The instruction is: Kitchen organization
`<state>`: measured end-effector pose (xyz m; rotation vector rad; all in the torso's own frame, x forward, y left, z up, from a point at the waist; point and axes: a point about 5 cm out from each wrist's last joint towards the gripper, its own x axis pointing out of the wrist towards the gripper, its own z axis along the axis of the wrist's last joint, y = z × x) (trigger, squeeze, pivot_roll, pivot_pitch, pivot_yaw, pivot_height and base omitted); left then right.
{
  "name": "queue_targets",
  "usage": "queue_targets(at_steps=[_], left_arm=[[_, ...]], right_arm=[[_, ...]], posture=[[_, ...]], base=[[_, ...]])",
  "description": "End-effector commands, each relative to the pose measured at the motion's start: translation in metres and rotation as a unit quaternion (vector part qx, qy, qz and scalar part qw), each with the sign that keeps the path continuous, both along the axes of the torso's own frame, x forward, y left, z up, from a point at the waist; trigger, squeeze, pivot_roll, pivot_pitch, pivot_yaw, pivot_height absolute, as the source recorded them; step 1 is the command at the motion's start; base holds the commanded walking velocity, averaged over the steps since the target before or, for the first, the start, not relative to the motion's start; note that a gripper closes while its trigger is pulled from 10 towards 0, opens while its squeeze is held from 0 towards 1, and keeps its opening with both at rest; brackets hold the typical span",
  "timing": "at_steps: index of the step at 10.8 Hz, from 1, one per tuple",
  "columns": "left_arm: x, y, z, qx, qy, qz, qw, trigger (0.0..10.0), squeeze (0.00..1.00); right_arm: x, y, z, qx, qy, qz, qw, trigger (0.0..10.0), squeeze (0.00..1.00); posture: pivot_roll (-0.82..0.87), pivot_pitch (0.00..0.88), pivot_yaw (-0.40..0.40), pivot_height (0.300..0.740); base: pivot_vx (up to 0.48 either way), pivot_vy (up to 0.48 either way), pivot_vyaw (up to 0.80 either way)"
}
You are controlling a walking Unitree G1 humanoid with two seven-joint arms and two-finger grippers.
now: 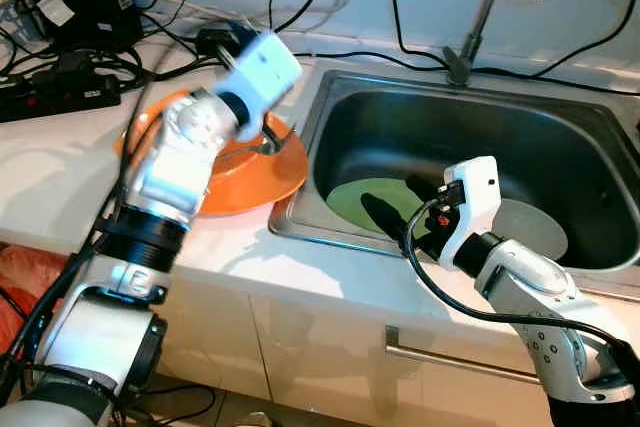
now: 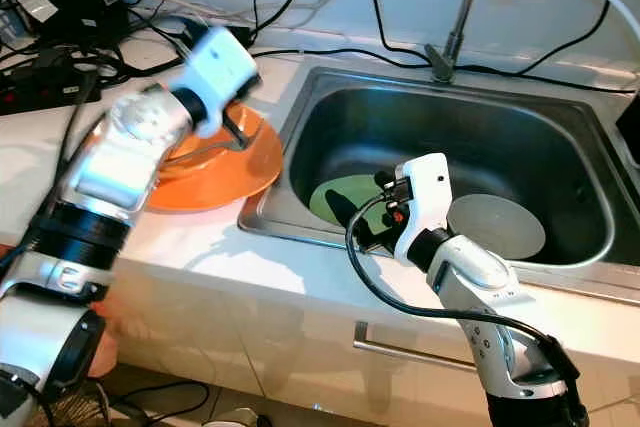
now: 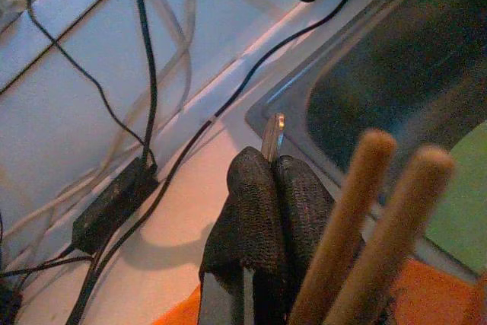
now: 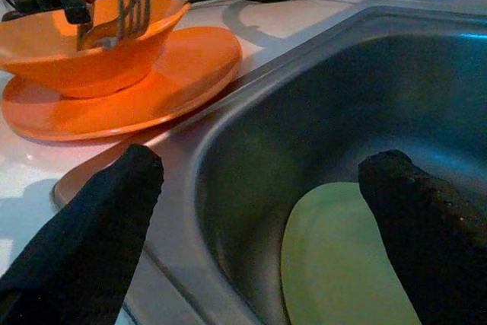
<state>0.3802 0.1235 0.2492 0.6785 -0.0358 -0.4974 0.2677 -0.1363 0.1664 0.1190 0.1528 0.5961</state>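
Left tool (image 3: 262, 188): your fingers are pinched tight on a metal utensil (image 3: 272, 136), held over the orange bowl (image 4: 84, 51).
Right tool (image 4: 266, 234): your fingers are spread wide, holding nothing, at the sink's (image 1: 560, 137) near rim.
Orange bowl: you see it on the orange plate (image 4: 183, 66) on the table (image 1: 50, 167), left of the sink, a fork (image 4: 137, 5) inside.
Sink contents: a green plate (image 1: 375, 197) and a grey plate (image 2: 500, 227) lie on the bottom.
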Motion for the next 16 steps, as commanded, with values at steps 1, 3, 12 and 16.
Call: queue_targets(at_steps=[1,3,12,16], left_arm=[[0.0,0.003,-0.005,0.004,0.018,0.002,1.0,0.0,0.0],[0.002,0.006,0.012,-0.014,-0.008,0.012,1.0,10.0,1.0],[0.0,0.005,0.02,-0.024,-0.027,0.012,0.999,0.0,0.0],[0.001,0.014,0.043,0.053,-0.107,0.042,0.992,0.0,0.0]], right_arm=[[0.001,0.001,0.001,-0.005,-0.006,0.0,1.0,10.0,0.0],[0.001,0.0,0.001,-0.007,-0.006,0.0,1.0,10.0,0.0],[0.001,0.0,0.0,-0.007,-0.007,-0.002,1.0,10.0,0.0],[0.002,0.001,0.0,-0.004,-0.007,-0.002,1.0,10.0,0.0]], posture=[[0.05,0.0,-0.014,0.74],[0.05,0.0,-0.017,0.74],[0.05,0.0,-0.014,0.74],[0.06,0.0,-0.012,0.74]], base=[[0.0,0.0,0.0],[0.0,0.0,0.0],[0.0,0.0,0.0],[0.0,0.0,0.0]])
